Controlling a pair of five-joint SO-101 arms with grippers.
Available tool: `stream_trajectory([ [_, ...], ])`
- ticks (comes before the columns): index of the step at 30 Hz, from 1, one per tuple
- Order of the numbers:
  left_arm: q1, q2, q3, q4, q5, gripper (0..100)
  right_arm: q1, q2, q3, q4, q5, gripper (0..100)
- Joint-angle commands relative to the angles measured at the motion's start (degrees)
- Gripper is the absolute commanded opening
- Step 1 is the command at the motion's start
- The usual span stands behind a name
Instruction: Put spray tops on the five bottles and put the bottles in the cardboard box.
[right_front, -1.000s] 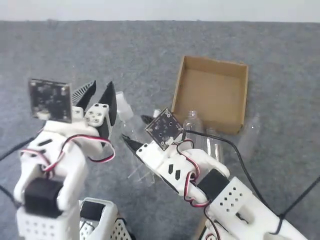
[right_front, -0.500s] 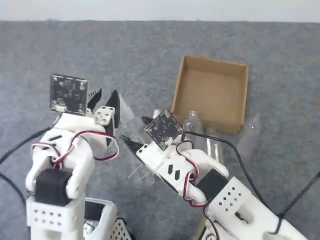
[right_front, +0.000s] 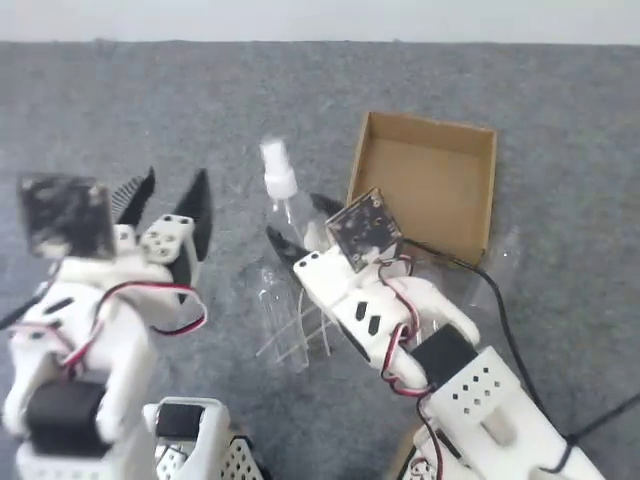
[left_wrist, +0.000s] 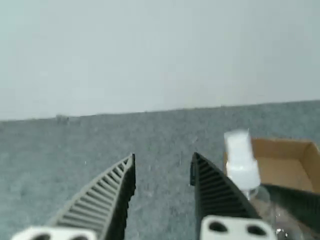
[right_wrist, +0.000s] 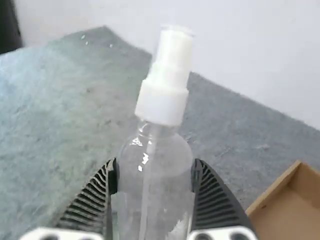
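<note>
Here | right claw (right_wrist: 154, 170) clamps capped bottle (right_wrist: 156, 150), base cut off | left claw (left_wrist: 163, 158) partly open, empty

Left arm: I see it at the table's left side, wrist tipped upward.
Left gripper (left_wrist: 163, 165): my fingers stand partly open.
Right arm: stretched forward, mid-table.
Right gripper (right_front: 297, 222): my fingers clamp an upright bottle (right_wrist: 156, 165).

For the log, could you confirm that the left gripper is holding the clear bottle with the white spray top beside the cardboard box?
Not quite: the right gripper holds that clear bottle with its white spray top beside the cardboard box; the right wrist view shows it.
</note>
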Motion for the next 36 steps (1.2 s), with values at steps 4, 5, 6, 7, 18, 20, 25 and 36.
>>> stream_trajectory([
  [4, -0.1, -4.0, 10.8, -2.0, 0.1, 23, 2.6, 6.3, -11.6, -0.9, -0.6, 0.6],
  [5, -0.1, -6.6, 13.1, -3.3, 0.1, 23, 2.9, 8.7, -13.3, -0.9, -0.6, 0.6],
  [6, -0.1, -9.8, 16.0, -4.7, 0.2, 23, 3.1, 11.1, -14.9, -0.9, -0.7, 0.6],
  [7, -0.1, -13.3, 19.1, -6.1, 0.6, 23, 3.3, 13.3, -16.4, -0.9, -0.7, 0.6],
  [18, 15.7, -37.8, 44.8, -12.0, -1.5, 31, 2.9, 27.7, -33.2, 3.6, -0.7, 0.6],
  [20, 17.0, -36.8, 47.2, -14.4, -1.5, 33, 2.5, 28.0, -36.0, 8.4, -0.7, 0.6],
  [25, 16.8, -32.8, 50.7, -20.8, -1.5, 32, -0.1, 26.2, -38.2, 18.8, -0.7, 0.6],
  [36, 16.8, -28.4, 50.9, -22.9, -1.5, 32, -0.6, 14.3, -32.8, 25.2, -0.4, 0.6],
])
